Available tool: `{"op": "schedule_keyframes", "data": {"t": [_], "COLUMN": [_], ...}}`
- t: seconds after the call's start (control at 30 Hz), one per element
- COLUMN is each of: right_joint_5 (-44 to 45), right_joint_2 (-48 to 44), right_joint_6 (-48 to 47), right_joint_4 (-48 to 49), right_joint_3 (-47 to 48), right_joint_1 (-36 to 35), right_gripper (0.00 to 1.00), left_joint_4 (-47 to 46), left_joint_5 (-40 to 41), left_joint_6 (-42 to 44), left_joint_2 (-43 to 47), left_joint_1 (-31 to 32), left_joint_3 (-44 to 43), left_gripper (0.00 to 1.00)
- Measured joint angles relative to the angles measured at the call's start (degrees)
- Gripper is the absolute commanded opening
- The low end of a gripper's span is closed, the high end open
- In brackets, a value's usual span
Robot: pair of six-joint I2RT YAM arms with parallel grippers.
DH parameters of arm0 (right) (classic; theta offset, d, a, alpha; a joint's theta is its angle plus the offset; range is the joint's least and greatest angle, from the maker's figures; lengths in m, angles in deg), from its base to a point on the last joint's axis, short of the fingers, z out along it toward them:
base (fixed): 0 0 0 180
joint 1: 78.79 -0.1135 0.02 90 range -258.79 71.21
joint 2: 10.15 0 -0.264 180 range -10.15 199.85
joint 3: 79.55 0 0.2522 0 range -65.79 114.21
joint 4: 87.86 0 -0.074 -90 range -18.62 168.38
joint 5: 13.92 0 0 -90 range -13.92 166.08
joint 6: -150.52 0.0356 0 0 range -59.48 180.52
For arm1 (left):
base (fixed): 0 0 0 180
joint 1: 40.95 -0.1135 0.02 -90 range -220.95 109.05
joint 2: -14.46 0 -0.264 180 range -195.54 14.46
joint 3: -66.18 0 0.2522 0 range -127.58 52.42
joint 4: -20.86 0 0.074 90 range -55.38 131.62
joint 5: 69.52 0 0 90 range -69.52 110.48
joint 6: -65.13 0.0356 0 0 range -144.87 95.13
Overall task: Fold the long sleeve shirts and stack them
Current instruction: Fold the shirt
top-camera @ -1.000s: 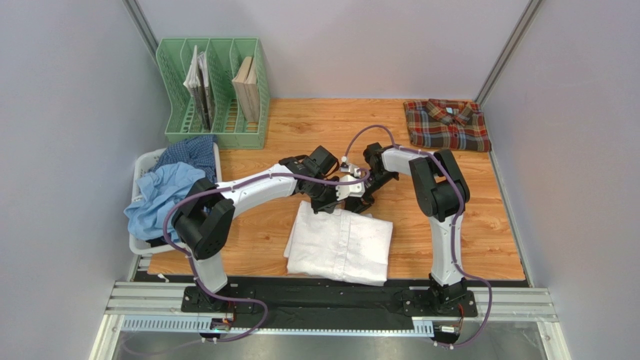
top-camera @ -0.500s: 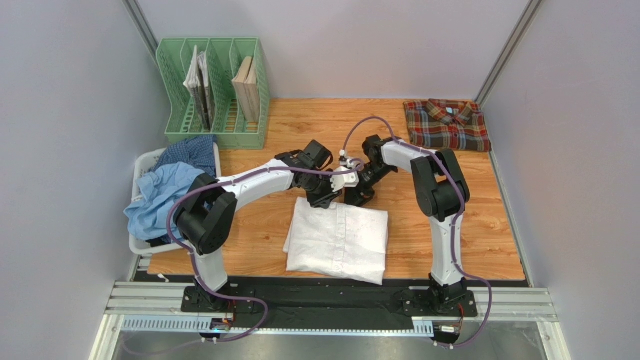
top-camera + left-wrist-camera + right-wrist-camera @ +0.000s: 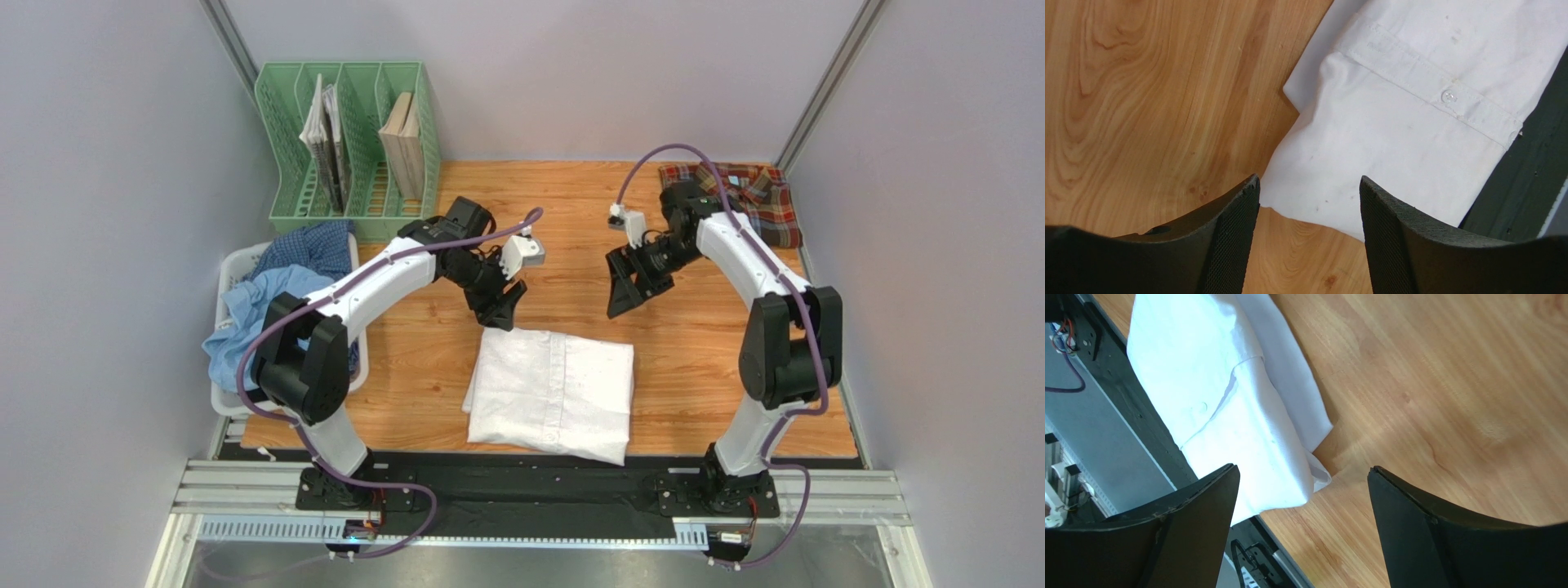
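Your left pincer [image 3: 497, 303] hangs released just off the far-left corner of the folded white shirt [image 3: 552, 392], which lies mid-bench [image 3: 687, 355]. Your right pincer [image 3: 623, 288] is released too, above bare wood. The plaid shirt [image 3: 783, 218] lies folded in the far-right corner.
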Motion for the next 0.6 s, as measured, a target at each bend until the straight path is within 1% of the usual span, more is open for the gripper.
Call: {"op": "schedule_keyframes", "data": {"t": [0.1,0.17,0.27,0.3,0.37,0.4,0.43,0.47,0.5,0.53,0.57,0.6], "right_joint_5": [0.7,0.92,0.7,0.52,0.22,0.0,0.02,0.0,0.0,0.04,0.02,-0.04], "right_joint_2": [-2.99,-3.23,-2.58,-2.16,-1.38,-0.81,-0.24,0.39,1.2,1.92,2.84,3.98], "right_joint_6": [-1.11,-1.09,-1.03,-0.92,-0.79,-0.48,-0.28,0.04,0.55,0.9,1.84,2.82], "right_joint_4": [0.63,1.81,3.37,3.8,5.07,5.88,6.71,7.69,8.59,9.42,10.19,10.99], "right_joint_3": [-6.54,-10.14,-14.01,-14.6,-15.19,-15.32,-15.37,-15.37,-15.32,-15.3,-15.21,-14.88], "right_joint_1": [-0.46,-0.79,-1.11,-1.11,-1.11,-1.11,-1.11,-1.14,-1.11,-1.11,-1.11,-1.11], "right_gripper": [0.81,0.77,0.66,0.55,0.4,0.25,0.18,0.12,0.06,0.05,0.04,0.03], "left_joint_4": [1.57,1.77,1.86,1.88,1.86,1.79,1.77,1.77,1.77,1.95,2.34,2.97], "left_joint_5": [-2.16,-3.28,-4.28,-4.44,-4.7,-4.76,-4.81,-4.87,-5.03,-5.09,-5.2,-5.35], "left_joint_6": [-1.46,-2.47,-3.41,-3.56,-3.61,-3.69,-3.96,-4.2,-4.37,-4.48,-4.59,-4.66], "left_joint_2": [-1.07,-1.9,-3.37,-4.22,-5.97,-7.21,-8.17,-9.22,-10.36,-11.45,-12.66,-13.88], "left_joint_1": [-2.8,-4.26,-5.77,-5.95,-5.97,-5.97,-5.97,-6.01,-6.1,-6.25,-6.51,-6.91], "left_joint_3": [0.07,0.22,0.9,0.94,0.94,0.94,0.92,0.92,0.87,0.68,0.15,-0.74], "left_gripper": [0.68,0.68,0.68,0.68,0.56,0.5,0.36,0.29,0.22,0.06,0.0,0.0]}}
